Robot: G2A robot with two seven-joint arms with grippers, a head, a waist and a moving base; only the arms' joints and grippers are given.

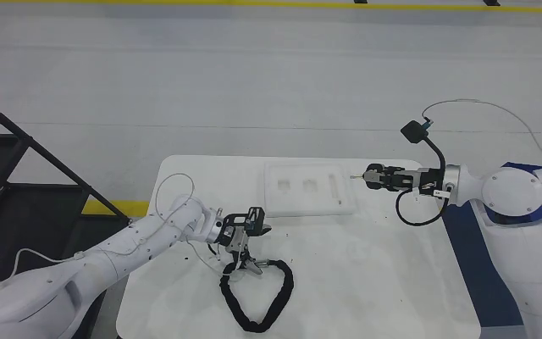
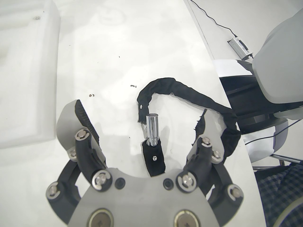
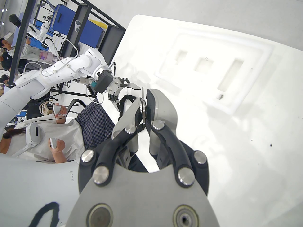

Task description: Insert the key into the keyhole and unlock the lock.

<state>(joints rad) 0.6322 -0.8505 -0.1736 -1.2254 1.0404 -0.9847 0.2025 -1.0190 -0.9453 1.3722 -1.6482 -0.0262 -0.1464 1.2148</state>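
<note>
A black fabric-sleeved chain lock (image 1: 258, 298) lies looped on the white table (image 1: 373, 280) near its front left. Its chrome lock cylinder (image 2: 151, 128) stands between the two sleeve ends. My left gripper (image 2: 140, 107) is open just above the table, one finger on each side of the cylinder and not touching it; the top view has it (image 1: 244, 254) at the loop's upper end. My right gripper (image 3: 144, 98) is shut on the key (image 3: 142, 94), whose blade sticks out past the fingertips. It hovers (image 1: 370, 176) at the white foam tray's right edge, far from the lock.
The white foam tray (image 1: 309, 188) with several shallow recesses lies at the table's back middle. A black frame (image 1: 38, 169) stands off the table's left side. A cable and power brick (image 2: 239, 45) lie on the floor past the table edge.
</note>
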